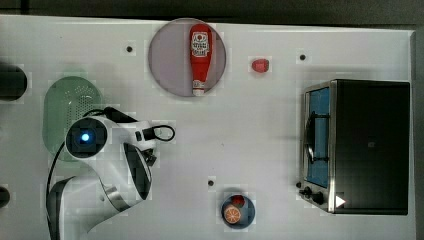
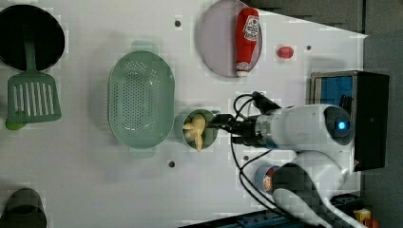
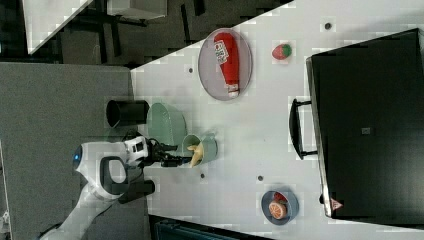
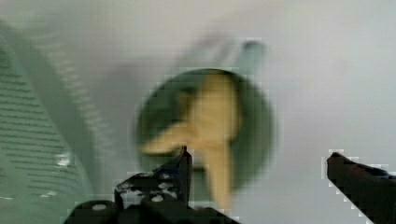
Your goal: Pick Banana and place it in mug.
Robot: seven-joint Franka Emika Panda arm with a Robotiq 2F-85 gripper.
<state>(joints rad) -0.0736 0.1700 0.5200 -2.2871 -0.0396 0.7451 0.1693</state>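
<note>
The white surface [image 2: 142, 190] carries everything here, and dark floor shows past its edges.

Nearest the arm, in the wrist view, the black gripper [image 4: 261, 163] hangs over the small round green mug [image 4: 261, 121]. Its jaws are spread wide apart and hold nothing. The pale yellow-tan banana piece [image 4: 215, 121] sits inside the mug, below and between the jaws, and no jaw touches it. One end pokes out over the rim.

In the left view the gripper [image 2: 223, 122] is just beside the mug [image 2: 211, 135], and the banana [image 2: 197, 130] leans in the cup with its tip over the edge. The right view shows the same: the banana [image 3: 196, 154] stands in the mug [image 3: 209, 149], with the gripper [image 3: 177, 161] next to it.

So the main job looks done. The banana is in the mug and the jaws have let go. What looks left is for the arm to pull away without knocking the mug over.

A bit farther off, just beside the mug, lies the big oval pale-green colander with little holes [image 2: 140, 99]. Farther still, near the far edge of the surface, a red ketchup bottle [image 2: 247, 40] lies on a round grey plate [image 2: 214, 42].
</note>
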